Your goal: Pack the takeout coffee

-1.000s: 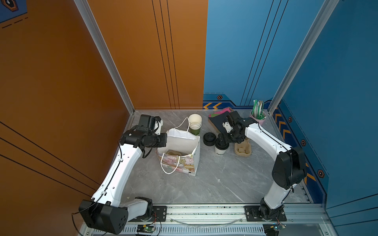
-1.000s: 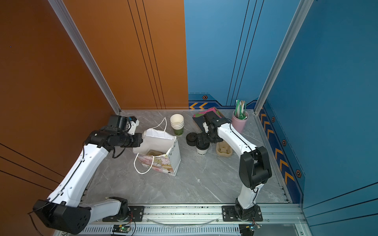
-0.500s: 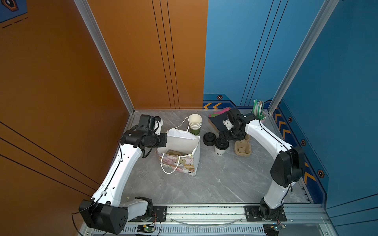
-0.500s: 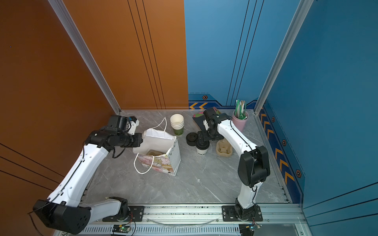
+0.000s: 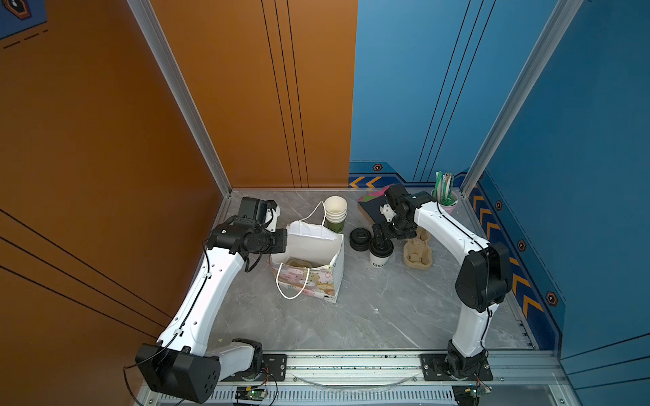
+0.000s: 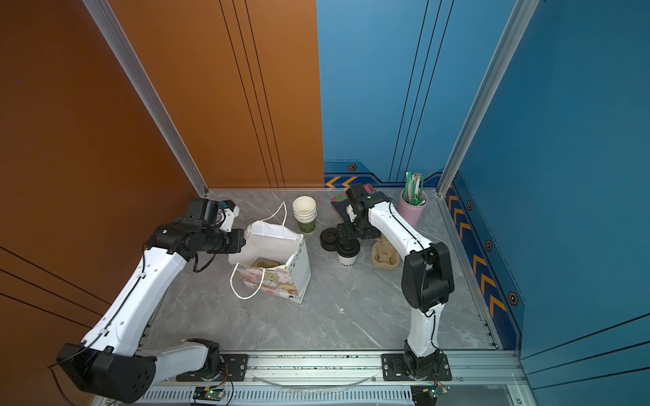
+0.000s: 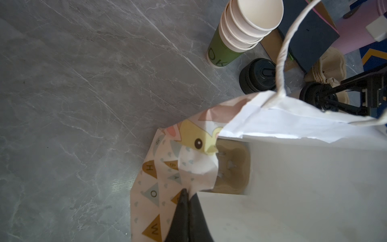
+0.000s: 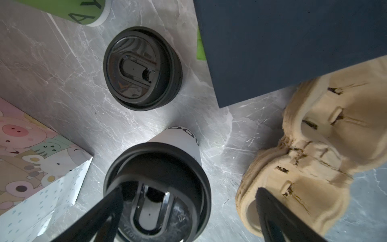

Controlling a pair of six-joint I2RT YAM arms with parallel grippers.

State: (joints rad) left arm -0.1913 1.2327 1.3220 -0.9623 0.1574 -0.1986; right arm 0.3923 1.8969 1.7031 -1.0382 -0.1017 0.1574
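The right gripper (image 8: 189, 191) hangs wide open over the takeout coffee (image 8: 163, 161).
The left gripper (image 7: 188, 194) pinches the paper bag (image 7: 293, 188) at its rim; the cup stands just beneath the right gripper.

Swung a little at the elbow of the right arm (image 5: 482, 274), inward and toward the back wall (image 5: 387, 88), as seen in both top views. Brought the white forearm nearer to the pink cup of straws (image 6: 410, 212) than a second ago. Lifted the wrist slightly, farther over the dark board (image 5: 367, 210). Appears to lean the right gripper (image 5: 382, 239) a bit more steeply down upon the takeout coffee (image 5: 380, 258). Hard to tell whether shifted at the fingertips (image 8: 109, 207) above the black lid (image 8: 156, 188). Moved only by small steps.
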